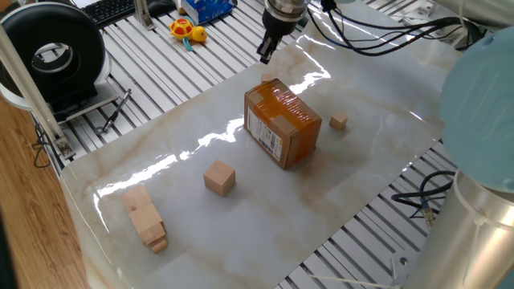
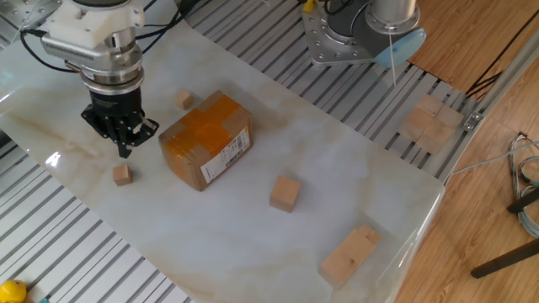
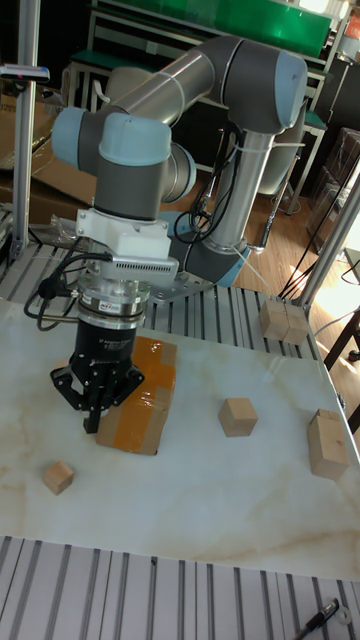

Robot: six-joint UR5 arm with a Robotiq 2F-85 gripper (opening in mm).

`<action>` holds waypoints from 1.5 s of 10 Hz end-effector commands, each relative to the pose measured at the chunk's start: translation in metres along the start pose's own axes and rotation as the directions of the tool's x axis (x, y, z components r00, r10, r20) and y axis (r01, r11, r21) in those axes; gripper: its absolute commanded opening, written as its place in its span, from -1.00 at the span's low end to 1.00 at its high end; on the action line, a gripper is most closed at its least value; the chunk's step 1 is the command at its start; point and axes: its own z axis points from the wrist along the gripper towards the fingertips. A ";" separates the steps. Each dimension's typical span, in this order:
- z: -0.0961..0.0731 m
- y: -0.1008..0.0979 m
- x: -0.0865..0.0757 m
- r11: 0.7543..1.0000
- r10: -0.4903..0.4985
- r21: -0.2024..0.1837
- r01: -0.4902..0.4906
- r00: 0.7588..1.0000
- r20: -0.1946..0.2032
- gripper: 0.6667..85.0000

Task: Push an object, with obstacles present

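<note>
Box (image 2: 205, 138) label (image 2: 233, 150) — print unreadable

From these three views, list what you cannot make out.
- Tiny cube by the gripper: in one fixed view the cardboard box hides all but a sliver.
- Second tiny cube: in the tall fixed view, out of sight behind the arm and box.
- Box label: print too small to read.

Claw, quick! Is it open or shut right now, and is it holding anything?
Claw: shut, fingertips pinched to a point, holding nothing. It hangs above the table, near the tiny cube and beside the box.
</note>
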 end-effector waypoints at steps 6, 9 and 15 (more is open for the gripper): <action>0.029 0.003 -0.042 1.000 0.027 -0.014 -0.027 0.999 0.042 -0.98; 0.052 -0.012 -0.042 1.000 0.002 -0.012 -0.001 0.998 0.060 -0.98; 0.054 0.000 -0.038 0.997 0.058 -0.057 -0.056 0.997 0.043 -0.98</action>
